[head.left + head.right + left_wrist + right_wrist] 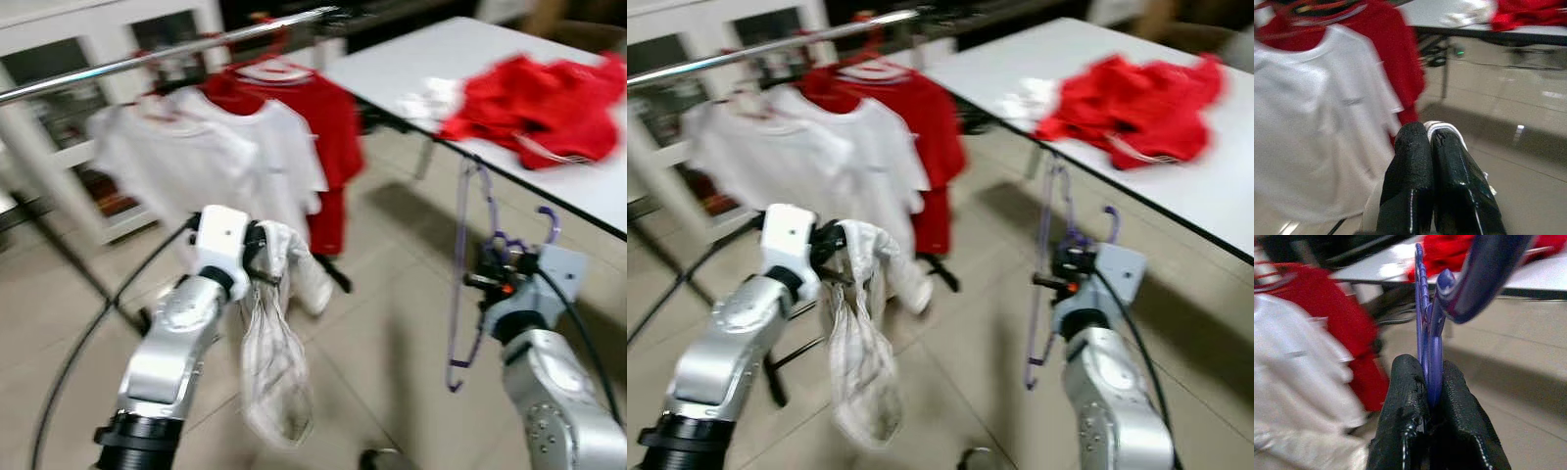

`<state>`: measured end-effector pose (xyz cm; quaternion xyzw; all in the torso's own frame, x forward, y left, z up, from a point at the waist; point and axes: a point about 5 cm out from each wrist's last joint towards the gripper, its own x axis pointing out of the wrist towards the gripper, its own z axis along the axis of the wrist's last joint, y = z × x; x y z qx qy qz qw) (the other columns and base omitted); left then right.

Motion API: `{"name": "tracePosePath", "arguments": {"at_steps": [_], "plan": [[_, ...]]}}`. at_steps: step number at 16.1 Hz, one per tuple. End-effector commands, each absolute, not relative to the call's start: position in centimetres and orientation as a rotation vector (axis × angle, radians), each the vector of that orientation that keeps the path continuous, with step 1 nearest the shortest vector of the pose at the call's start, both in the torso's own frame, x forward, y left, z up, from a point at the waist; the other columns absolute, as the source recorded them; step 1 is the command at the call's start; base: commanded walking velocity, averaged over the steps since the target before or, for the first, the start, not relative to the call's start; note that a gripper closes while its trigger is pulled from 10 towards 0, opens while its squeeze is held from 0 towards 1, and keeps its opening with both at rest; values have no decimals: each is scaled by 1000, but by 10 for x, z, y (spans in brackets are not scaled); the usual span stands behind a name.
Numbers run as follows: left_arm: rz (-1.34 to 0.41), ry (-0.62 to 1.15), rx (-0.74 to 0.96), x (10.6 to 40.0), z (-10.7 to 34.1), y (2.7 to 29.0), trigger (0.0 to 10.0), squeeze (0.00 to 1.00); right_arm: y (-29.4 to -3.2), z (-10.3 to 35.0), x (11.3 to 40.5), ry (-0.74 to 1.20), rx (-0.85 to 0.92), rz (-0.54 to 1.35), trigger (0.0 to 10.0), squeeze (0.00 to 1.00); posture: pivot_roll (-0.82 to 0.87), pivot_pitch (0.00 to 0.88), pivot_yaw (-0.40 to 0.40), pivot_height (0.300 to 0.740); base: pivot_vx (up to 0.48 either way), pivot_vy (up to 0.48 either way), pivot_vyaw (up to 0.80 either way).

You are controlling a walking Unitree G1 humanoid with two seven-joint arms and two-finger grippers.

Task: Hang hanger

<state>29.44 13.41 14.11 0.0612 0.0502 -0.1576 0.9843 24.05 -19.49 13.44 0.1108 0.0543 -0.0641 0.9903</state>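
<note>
The right gripper (1429,396) is clamped tight on the neck of a purple hanger (468,284), fingers pinched against the plastic with no gap showing; the hanger's hook (549,221) curls up beside the wrist while its frame dangles down toward the tiled floor (382,323); the left gripper (1430,147) is likewise squeezed together, pinching a fold of a white garment (274,362) that droops from it in a limp bundle. Ahead stands the clothes rail (167,54), already carrying white shirts (196,147) and a red shirt (313,117); a pile of red clothes (539,98) lies on the white table (411,59). By my reading, hanger and garment are both picked up but still apart; threading the garment on and hooking the hanger over the rail, which is well apart from it, remain.
</note>
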Motion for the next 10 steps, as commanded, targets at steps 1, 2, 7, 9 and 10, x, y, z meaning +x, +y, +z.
{"name": "tracePosePath", "arguments": {"at_steps": [1, 2, 7, 9, 10], "plan": [[-309, 45, 156, 297, 153, 136, 10000, 0, -194, 135, 240, 120, 220, -133, 10000, 0, -119, 77, 78, 740, 0, 0, -575], [-318, 57, 153, 298, 152, 136, 10000, 0, -194, 135, 240, 120, 220, -135, 10000, 0, -124, 77, 86, 740, 0, 0, -581], [-336, 38, 130, 299, 153, 134, 10000, 0, -196, 134, 236, 137, 215, -148, 10000, 0, -128, 79, 94, 740, 0, 0, -724], [-332, 40, 131, 299, 153, 134, 10000, 0, -197, 130, 235, 158, 201, -148, 10000, 0, -127, 78, 92, 740, 0, 0, -778], [-333, 42, 127, 299, 152, 134, 10000, 0, -199, 129, 235, 164, 196, -164, 10000, 0, -128, 76, 90, 740, 0, 0, -800]]}}
